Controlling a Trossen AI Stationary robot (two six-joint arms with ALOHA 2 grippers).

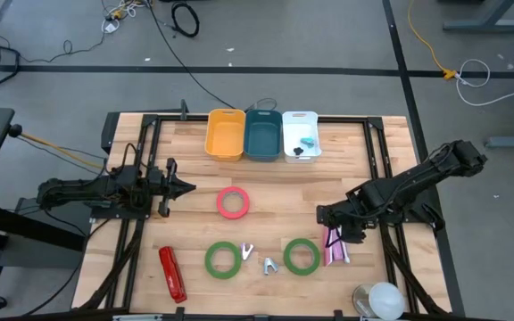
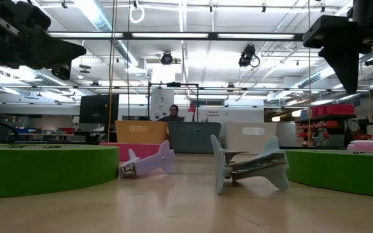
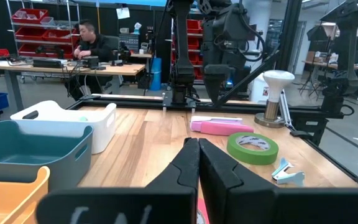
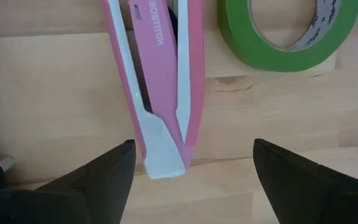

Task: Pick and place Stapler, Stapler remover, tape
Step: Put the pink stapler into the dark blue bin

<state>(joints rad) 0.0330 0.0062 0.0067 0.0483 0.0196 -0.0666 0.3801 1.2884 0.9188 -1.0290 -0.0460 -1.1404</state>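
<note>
Right gripper (open) hovers over pink stapler beside green tape; centre jaws across its body before descending. Left gripper waits closed

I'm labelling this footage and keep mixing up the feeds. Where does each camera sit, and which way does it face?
High: overhead, straight down; table, both arms.
Low: table-top height, level across; staple removers, arms overhead.
Left wrist: on left arm, looking across the table; shut left gripper, right arm beyond.
Right wrist: on right arm, facing down; open right gripper over pink stapler.
Shared: both wrist views show the pink stapler and a green tape roll.
</note>
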